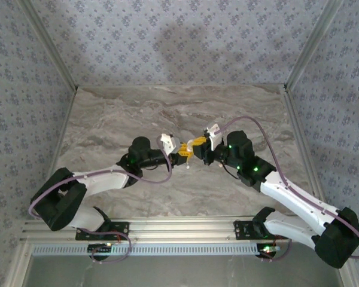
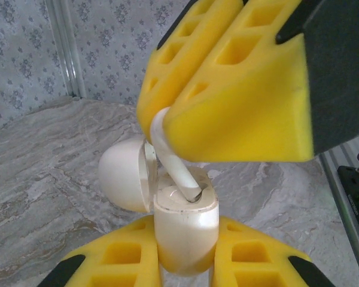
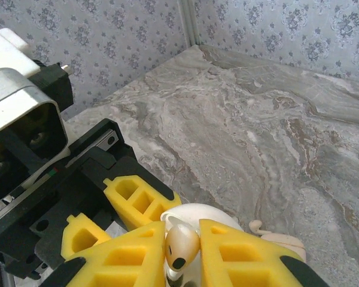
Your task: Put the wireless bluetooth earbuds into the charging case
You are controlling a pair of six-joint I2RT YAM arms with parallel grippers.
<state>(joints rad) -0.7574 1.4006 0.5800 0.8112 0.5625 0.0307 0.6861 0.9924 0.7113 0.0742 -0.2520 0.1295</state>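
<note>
Closest to the left wrist lens, the left gripper has its fingers clamped on the cream charging case. The case stands between them, its lid swung open to the fingers' left. Directly above, the right gripper pinches one white earbud between its tips, the stem angled down and touching the case's top hollow — not seated, as far as I can judge. A small white bit, likely the second earbud, lies on the table just under where both sets of fingers meet.

The stem meets the hollow tilted, so a push could jam it on the rim, twist the case in the left grip, or squeeze the earbud out sideways — and the open lid could be knocked. No brand, label or writing is legible anywhere.
</note>
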